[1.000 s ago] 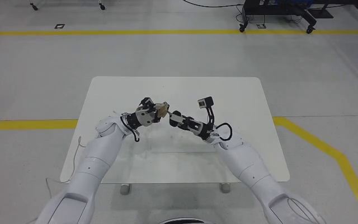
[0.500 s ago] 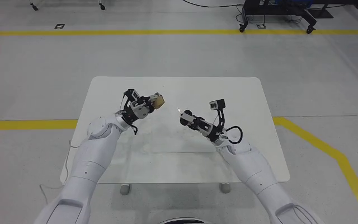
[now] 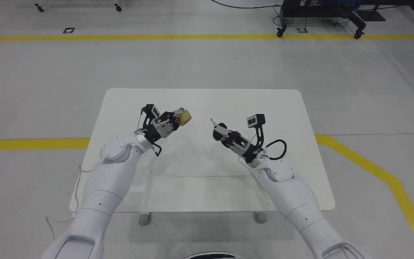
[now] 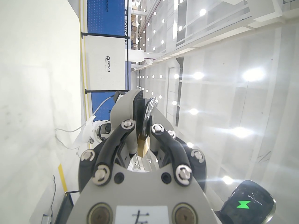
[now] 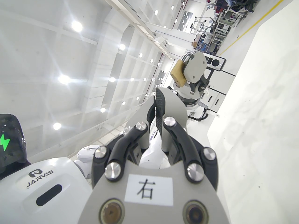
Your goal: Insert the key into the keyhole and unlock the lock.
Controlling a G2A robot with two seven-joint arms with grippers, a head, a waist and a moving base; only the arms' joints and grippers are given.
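While the left hand is clamped on the brass padlock and the right hand is pinched tight on the key, both are held up over the white tabletop with a clear gap between lock and key. The step in hand therefore looks like lining up before insertion. The padlock's brass body juts out past the end of the left hand toward the right hand, its long axis running roughly across the tabletop, with the shackle tucked into the grip. The key's slim tip slants toward the far edge and the padlock's side, not quite in line with the lock. The keyhole is too small to make out. Next, the key tip likely needs aiming at the lock's free end, with the axes matched and the gap closed slowly.
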